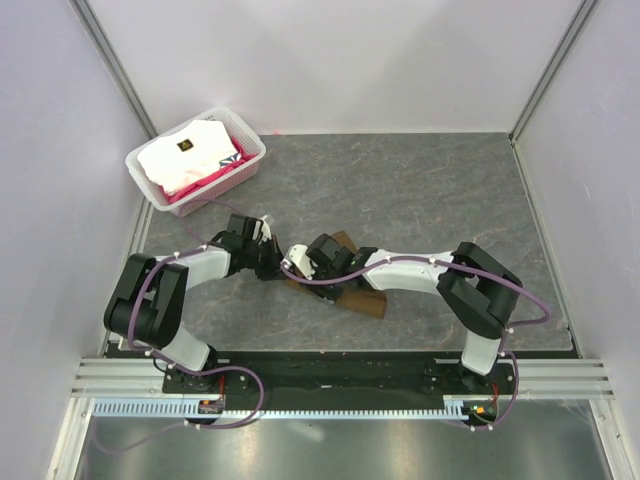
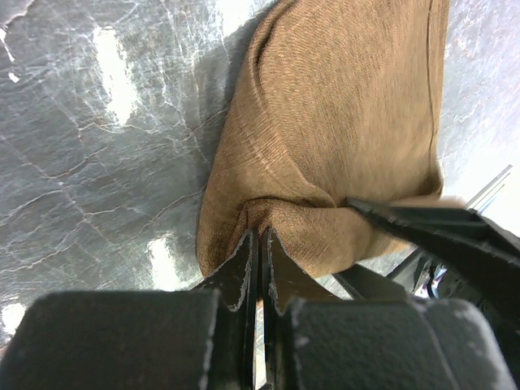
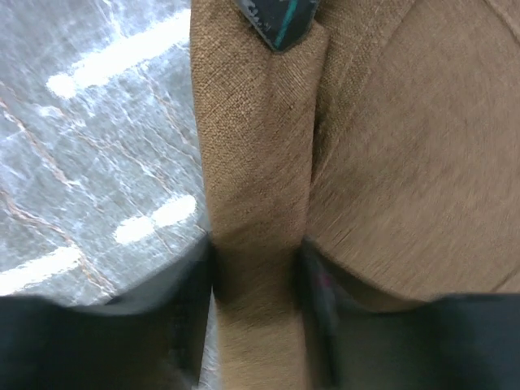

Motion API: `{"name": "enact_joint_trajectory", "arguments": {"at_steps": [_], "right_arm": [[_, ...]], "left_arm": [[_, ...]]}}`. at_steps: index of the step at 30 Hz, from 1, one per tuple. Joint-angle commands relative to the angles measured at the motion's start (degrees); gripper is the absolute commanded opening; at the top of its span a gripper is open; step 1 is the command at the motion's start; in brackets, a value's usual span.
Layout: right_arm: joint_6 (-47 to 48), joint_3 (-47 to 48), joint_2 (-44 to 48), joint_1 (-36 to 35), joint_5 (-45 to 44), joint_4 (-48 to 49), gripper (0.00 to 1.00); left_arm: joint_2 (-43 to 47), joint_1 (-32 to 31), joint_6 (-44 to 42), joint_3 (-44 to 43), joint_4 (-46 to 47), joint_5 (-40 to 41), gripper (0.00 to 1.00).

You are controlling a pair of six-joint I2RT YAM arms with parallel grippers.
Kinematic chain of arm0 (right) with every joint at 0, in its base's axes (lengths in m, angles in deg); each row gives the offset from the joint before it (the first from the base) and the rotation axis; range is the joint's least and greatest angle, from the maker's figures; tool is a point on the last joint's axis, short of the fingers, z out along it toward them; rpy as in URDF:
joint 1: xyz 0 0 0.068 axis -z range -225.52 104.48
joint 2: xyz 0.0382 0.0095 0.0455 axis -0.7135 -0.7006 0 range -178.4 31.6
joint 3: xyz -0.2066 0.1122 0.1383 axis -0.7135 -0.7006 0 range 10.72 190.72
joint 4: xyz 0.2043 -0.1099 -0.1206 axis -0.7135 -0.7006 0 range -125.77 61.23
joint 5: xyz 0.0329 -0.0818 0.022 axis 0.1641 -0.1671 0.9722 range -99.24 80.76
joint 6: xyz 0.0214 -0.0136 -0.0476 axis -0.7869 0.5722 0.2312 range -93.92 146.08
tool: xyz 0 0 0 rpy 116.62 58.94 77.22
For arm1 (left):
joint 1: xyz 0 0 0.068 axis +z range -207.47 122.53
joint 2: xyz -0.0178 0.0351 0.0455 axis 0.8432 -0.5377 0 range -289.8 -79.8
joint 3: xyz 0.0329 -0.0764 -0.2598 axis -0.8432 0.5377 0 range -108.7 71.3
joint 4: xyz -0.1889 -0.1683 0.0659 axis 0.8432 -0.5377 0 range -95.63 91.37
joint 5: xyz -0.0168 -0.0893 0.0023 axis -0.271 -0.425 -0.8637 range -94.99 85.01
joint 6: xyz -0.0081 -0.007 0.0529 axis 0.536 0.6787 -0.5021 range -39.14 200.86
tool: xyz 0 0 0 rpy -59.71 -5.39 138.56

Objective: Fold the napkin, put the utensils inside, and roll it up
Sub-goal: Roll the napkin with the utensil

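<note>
The brown napkin lies bunched at the table's middle, mostly under my right arm. My left gripper is shut, pinching a puckered edge of the napkin between its fingertips. In the right wrist view a rolled strip of the napkin runs between my right gripper's fingers, which press on both its sides. A dark fingertip of the left gripper rests on the far end of that strip. The right gripper's finger reaches in beside the left one. The utensils are hidden.
A white basket with white and pink folded cloths stands at the back left corner. Pale walls close the table on three sides. The dark marbled tabletop stretches behind and right of the napkin.
</note>
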Motion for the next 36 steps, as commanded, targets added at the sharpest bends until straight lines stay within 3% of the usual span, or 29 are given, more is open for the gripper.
{"name": "enact_joint_trajectory", "arguments": {"at_steps": [1,2,3,6,12,25,36], "right_arm": [[-1.3,2.0,-3.0,1.7,1.7,-2.2,0.38],[-1.8,2.2,-3.3,2.4,3.3,-2.8,0.35],[-2.0,2.6,-3.6,2.7,4.0,-4.3,0.31],[-3.0,2.9,-4.4,4.3,8.3,-6.7,0.25],[-4.3,5.1,-7.2,8.5,18.2,-13.7,0.22],[-3.8,11.5,-15.2,15.8,34.1,-22.0,0.23],[-3.4,13.7,-21.3,18.5,39.1,-24.1,0.24]], "left_arm": [[-0.8,0.1,-3.2,-0.9,-2.0,2.7,0.16],[-0.1,0.2,-3.1,-1.2,-2.0,3.5,0.21],[0.5,0.2,-3.1,-1.3,-2.0,4.1,0.34],[2.5,1.0,-3.7,-2.7,-3.7,6.7,0.53],[8.1,1.7,-4.0,-0.5,-2.8,10.6,0.65],[9.2,1.7,-2.9,6.6,9.8,0.8,0.63],[9.4,1.4,-1.6,8.9,16.6,-4.6,0.58]]}}
